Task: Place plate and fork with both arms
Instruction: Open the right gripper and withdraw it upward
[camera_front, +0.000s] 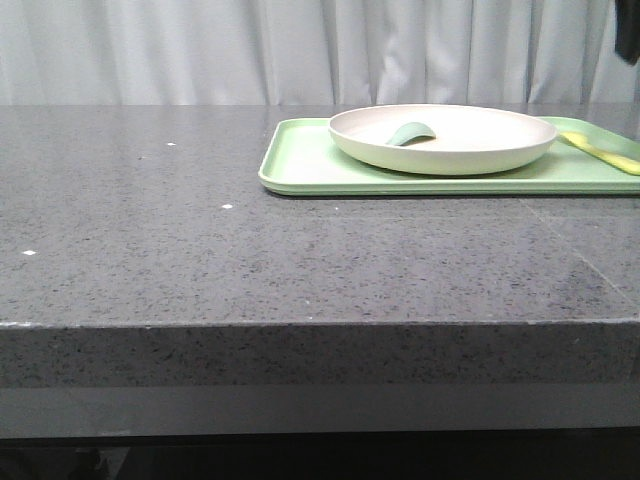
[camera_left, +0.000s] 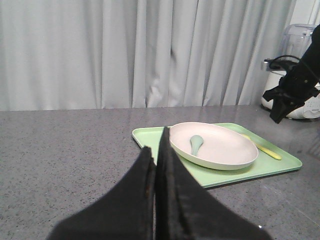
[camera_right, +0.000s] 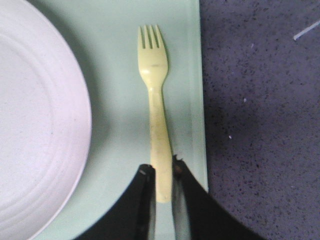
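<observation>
The cream-white plate (camera_front: 480, 140) sits on a light-green tray (camera_front: 300, 170) at the back right of the table, with a grey-green spoon (camera_front: 410, 132) in it. The pale yellow fork (camera_front: 603, 152) lies on the tray to the right of the plate. My right gripper (camera_right: 162, 172) hangs above the fork (camera_right: 155, 90), its jaws a narrow gap apart, and the handle shows between them; in the left wrist view it (camera_left: 280, 112) is well above the tray. My left gripper (camera_left: 156, 140) is shut and empty, off to the left of the tray (camera_left: 150, 136) and plate (camera_left: 220, 147).
The dark speckled table ends at its front edge (camera_front: 320, 325). A white appliance with a cable (camera_left: 300, 100) stands at the back right, beyond the tray. A grey curtain closes the back. The plate's rim (camera_right: 35, 125) lies close beside the fork.
</observation>
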